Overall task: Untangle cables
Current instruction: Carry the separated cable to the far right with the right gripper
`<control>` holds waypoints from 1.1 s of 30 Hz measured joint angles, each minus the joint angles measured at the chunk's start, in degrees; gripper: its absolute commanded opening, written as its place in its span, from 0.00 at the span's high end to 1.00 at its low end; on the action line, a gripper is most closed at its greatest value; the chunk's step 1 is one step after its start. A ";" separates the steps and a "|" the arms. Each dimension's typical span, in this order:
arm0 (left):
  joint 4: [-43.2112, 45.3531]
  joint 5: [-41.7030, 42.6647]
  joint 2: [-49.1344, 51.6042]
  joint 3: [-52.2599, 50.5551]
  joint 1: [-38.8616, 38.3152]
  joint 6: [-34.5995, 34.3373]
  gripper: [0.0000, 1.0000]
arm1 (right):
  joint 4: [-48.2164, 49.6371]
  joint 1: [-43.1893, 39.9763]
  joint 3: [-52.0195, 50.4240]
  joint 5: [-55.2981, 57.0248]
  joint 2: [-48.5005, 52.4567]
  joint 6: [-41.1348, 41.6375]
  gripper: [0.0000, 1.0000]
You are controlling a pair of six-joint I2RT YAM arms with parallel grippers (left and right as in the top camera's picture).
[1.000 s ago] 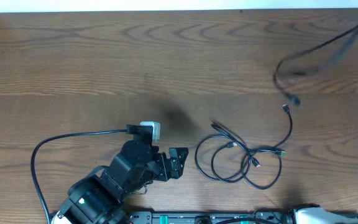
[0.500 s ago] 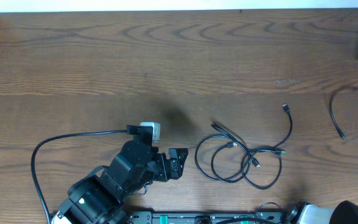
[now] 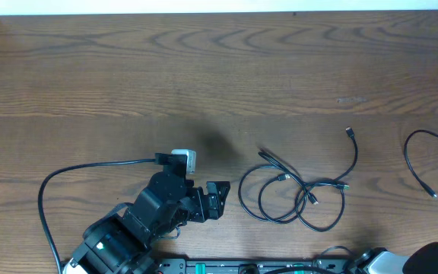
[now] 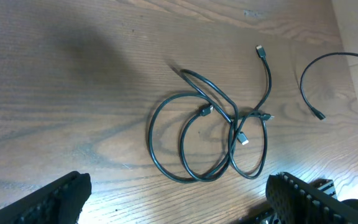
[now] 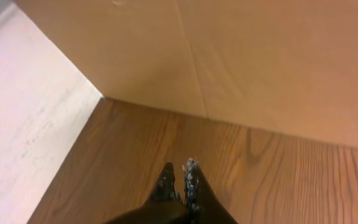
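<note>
A tangle of thin black cables [image 3: 295, 192] lies in overlapping loops on the wooden table, right of centre; the left wrist view shows the same tangle of cables [image 4: 215, 130] ahead of the fingers. One more thin black cable [image 3: 419, 156] lies apart at the far right, a curved cable [image 4: 319, 78] in the left wrist view too. My left gripper [image 3: 220, 198] sits just left of the tangle, open and holding nothing [image 4: 179, 205]. My right gripper [image 5: 180, 169] is shut on the separate cable, over bare wood, away from the tangle.
A thick black robot cable [image 3: 74, 171] curves over the table at the left. Part of my right arm [image 3: 432, 259] shows at the bottom right corner. A cardboard wall [image 5: 229, 56] stands close in front of the right gripper.
The separate cable, a blur in the air at the upper right, has come down and now lies partly on the table at the far right. The right arm has drawn back. The left arm is still.
</note>
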 measured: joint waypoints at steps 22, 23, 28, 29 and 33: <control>0.00 0.26 0.00 0.00 0.00 0.00 0.06 | 12.39 -2.89 -39.54 -0.68 -0.37 5.66 0.99; -0.02 0.28 0.00 0.00 0.00 0.00 0.06 | 13.46 -2.89 -41.31 -0.66 -0.37 5.75 0.99; -0.02 0.42 0.00 0.00 0.00 0.00 0.06 | 18.03 -2.89 -49.48 -0.79 -0.37 6.14 0.98; -0.02 0.42 0.00 0.00 0.00 0.00 0.06 | 18.97 -2.89 -51.04 -0.94 -0.37 6.16 0.97; -0.02 0.44 0.00 0.00 0.00 0.00 0.06 | 21.55 -2.91 -55.76 -1.49 -0.37 6.58 0.39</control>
